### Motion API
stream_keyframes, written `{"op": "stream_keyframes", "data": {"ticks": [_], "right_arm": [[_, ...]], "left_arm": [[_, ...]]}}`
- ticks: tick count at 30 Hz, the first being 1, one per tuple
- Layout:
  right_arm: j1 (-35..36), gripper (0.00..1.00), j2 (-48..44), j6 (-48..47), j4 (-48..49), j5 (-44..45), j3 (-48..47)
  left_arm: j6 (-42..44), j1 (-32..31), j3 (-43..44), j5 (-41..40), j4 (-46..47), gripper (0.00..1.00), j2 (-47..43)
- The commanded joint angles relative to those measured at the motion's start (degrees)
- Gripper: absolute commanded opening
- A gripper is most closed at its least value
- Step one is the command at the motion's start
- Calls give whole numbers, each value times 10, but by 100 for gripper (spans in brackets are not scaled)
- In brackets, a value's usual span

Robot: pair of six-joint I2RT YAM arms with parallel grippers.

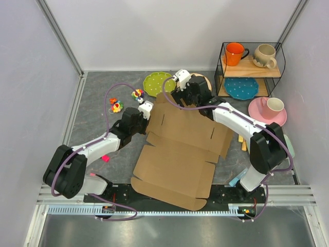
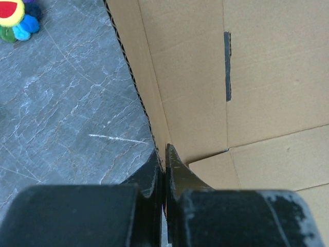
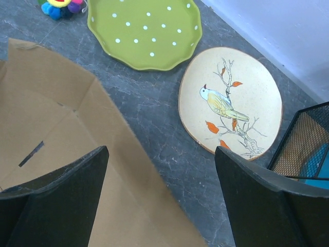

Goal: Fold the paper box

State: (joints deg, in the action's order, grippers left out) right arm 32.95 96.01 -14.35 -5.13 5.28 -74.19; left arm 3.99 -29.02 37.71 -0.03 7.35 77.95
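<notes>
Paper box [image 1: 177, 154] is lying opened out at mid-table between both arms. The left gripper [image 2: 164, 154] is pinching its left flap edge, fingers closed on the cardboard. The right gripper [image 3: 160, 154] is hovering over the far edge, fingers spread wide (holding nothing). The grey marbled table [image 1: 97, 103] is sitting between white walls. Four plates are showing: green plate [image 1: 158, 83], bird plate [image 3: 230, 100], blue plate [image 1: 240, 88], pink plate [image 1: 255, 111]. Three mugs are showing: orange mug [image 1: 234, 53], cream mug [image 1: 265, 55], pink mug [image 1: 272, 107]. One wire rack [image 1: 251, 68] is standing at far right.
</notes>
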Motion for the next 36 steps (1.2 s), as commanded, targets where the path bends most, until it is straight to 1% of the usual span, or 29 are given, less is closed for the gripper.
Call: {"op": "stream_keyframes", "data": {"ticks": [1, 3, 6, 11, 12, 14, 16, 19, 20, 22, 23, 25, 27, 28, 33, 34, 36], "right_arm": [[-23, 90, -13, 13, 28, -51, 18], [-26, 86, -20, 16, 28, -86, 27], [-26, 84, -20, 20, 20, -112, 31], [-26, 80, -21, 27, 13, -138, 34], [-25, 76, -22, 28, 13, -138, 35], [-25, 71, -22, 29, 12, -140, 37], [-23, 69, -21, 30, 13, -138, 40], [-17, 59, -13, 29, 8, -135, 38], [-16, 54, -12, 31, 8, -138, 40], [-12, 51, -5, 33, 5, -136, 41], [-7, 48, -4, 31, 5, -126, 43], [0, 46, -2, 26, 6, -110, 49], [7, 39, -6, 26, 8, -86, 55], [9, 34, -7, 26, 9, -80, 56], [23, 20, -37, 27, 19, -27, 89], [26, 15, -42, 28, 19, -15, 94], [30, 11, -61, 36, 16, -9, 108]], "left_arm": [[43, -3, -8, -29, 8, 2, -20], [45, -3, -11, -30, 16, 2, -22], [44, -3, -8, -25, 20, 2, -20], [44, -3, -8, -25, 22, 2, -18], [42, -3, -8, -26, 23, 2, -18], [43, -3, -8, -26, 24, 2, -18], [41, -3, -7, -28, 24, 2, -18], [38, -3, -8, -30, 25, 2, -18], [36, -3, -8, -30, 25, 2, -18], [32, -3, -10, -30, 27, 2, -23], [30, -3, -11, -29, 28, 2, -23], [29, -3, -9, -29, 27, 2, -23], [29, -3, -5, -33, 23, 2, -25], [29, -3, -5, -32, 23, 2, -26], [21, -3, 2, -37, 19, 2, -32], [17, -3, 6, -38, 6, 4, -31], [5, -3, 29, -49, -18, 10, -25]]}}
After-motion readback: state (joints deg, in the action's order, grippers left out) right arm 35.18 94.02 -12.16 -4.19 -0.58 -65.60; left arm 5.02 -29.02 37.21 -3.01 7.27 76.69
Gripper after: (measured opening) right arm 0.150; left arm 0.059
